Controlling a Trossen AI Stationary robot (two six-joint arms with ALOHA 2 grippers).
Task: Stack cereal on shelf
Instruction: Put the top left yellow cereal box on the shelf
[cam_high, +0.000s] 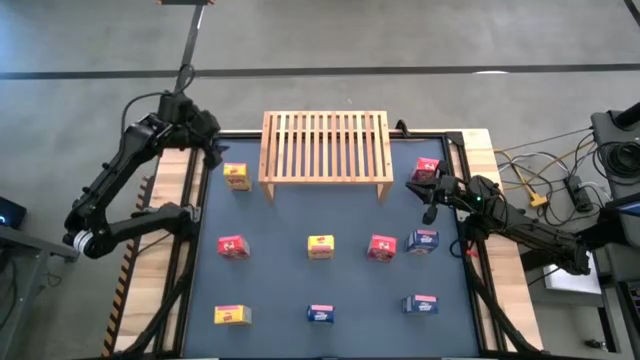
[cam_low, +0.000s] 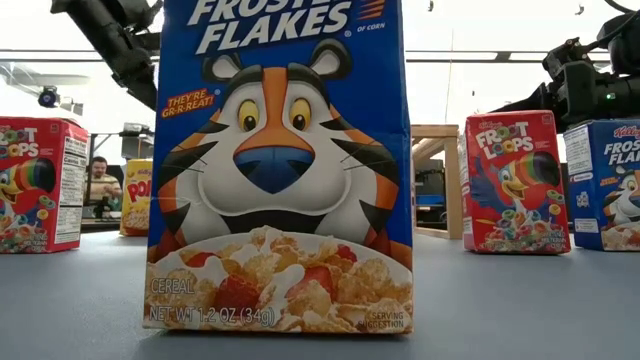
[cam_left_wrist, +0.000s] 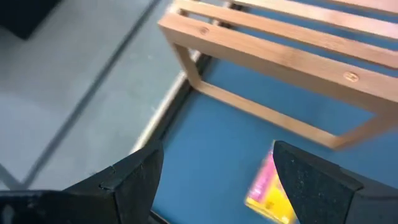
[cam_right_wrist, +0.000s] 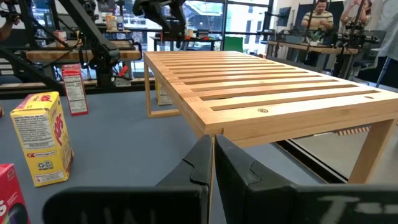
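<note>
The shelf (cam_high: 325, 148), a light wooden slatted rack, stands on its short legs at the far middle of the blue mat. Several small cereal boxes stand apart on the mat: a yellow one (cam_high: 236, 177) left of the shelf, a red one (cam_high: 426, 169) right of it, and two rows nearer the front. My left gripper (cam_high: 215, 152) hangs open above the mat, just left of the shelf's left leg, over the yellow box (cam_left_wrist: 270, 190), with nothing between its fingers (cam_left_wrist: 134, 177). My right gripper (cam_high: 428, 188) is shut beside the red box and points level at the shelf (cam_right_wrist: 267, 87).
Middle row: red (cam_high: 232, 246), yellow (cam_high: 320, 246), red (cam_high: 381, 247) and blue (cam_high: 422, 241) boxes. Front row: yellow (cam_high: 232, 315), blue (cam_high: 320, 314) and blue (cam_high: 420, 304). The front blue box (cam_low: 278, 170) fills the low view. The slatted top carries nothing. Cables (cam_high: 545, 185) lie off the table's right.
</note>
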